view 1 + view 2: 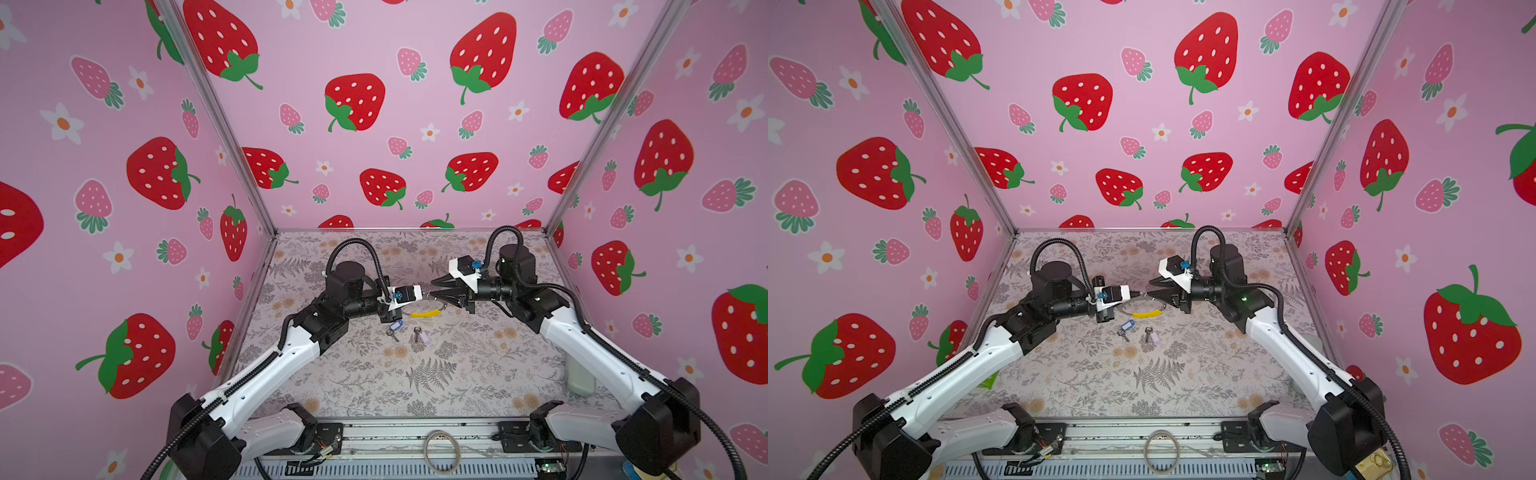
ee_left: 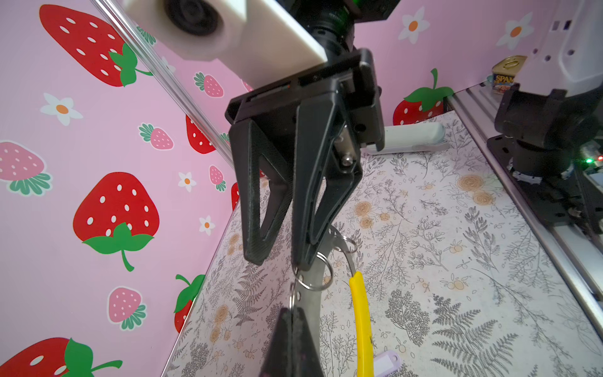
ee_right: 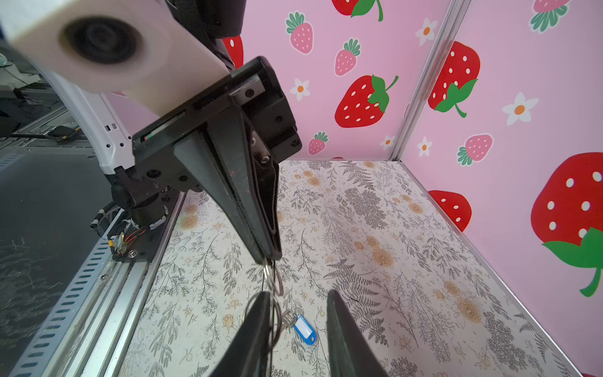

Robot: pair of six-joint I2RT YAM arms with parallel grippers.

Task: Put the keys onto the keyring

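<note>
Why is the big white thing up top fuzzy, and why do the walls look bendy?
Left wrist view: the white camera block is close to the lens, so it blurs; right wrist view: another white block blurs likewise; both top views: a wide lens splays the corner posts.

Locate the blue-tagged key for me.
In a top view the blue-tagged key lies on the table near the middle, just left of the lilac-tagged key and nearer the camera than the keyring.
</note>
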